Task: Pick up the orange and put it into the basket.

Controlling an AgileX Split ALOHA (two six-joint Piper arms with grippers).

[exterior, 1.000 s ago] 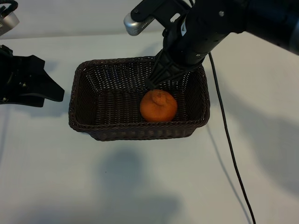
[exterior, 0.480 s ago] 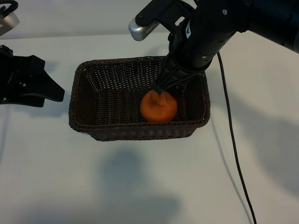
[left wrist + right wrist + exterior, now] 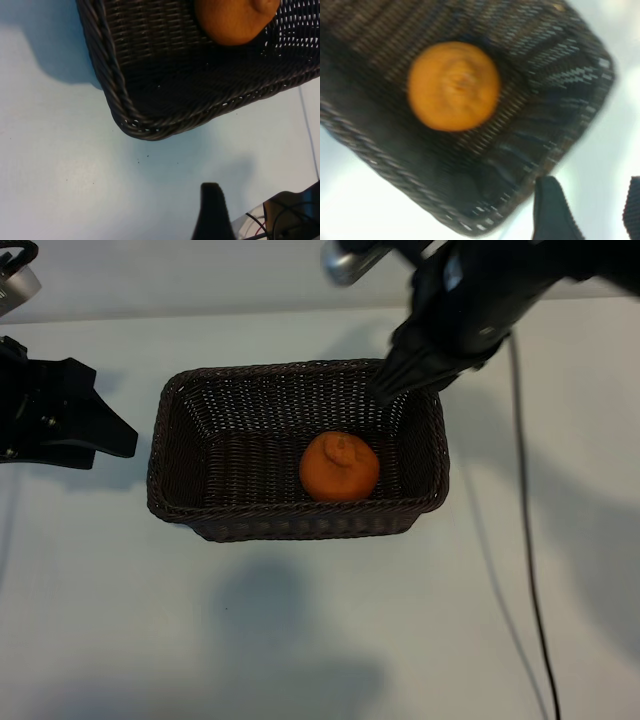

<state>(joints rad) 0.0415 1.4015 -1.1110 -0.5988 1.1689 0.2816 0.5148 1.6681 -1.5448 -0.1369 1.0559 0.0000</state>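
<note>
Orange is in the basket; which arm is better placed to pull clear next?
Right: its open gripper hangs empty above the basket's far rim, the orange lying free inside. The left gripper is parked aside.

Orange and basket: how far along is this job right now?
Done: the orange rests on the floor of the basket, touched by nothing. In hand: nothing; the right pincer is open and empty above the basket's far right rim. The left pincer sits parked at the table's left, open. Left: only clearing the right arm away.
</note>
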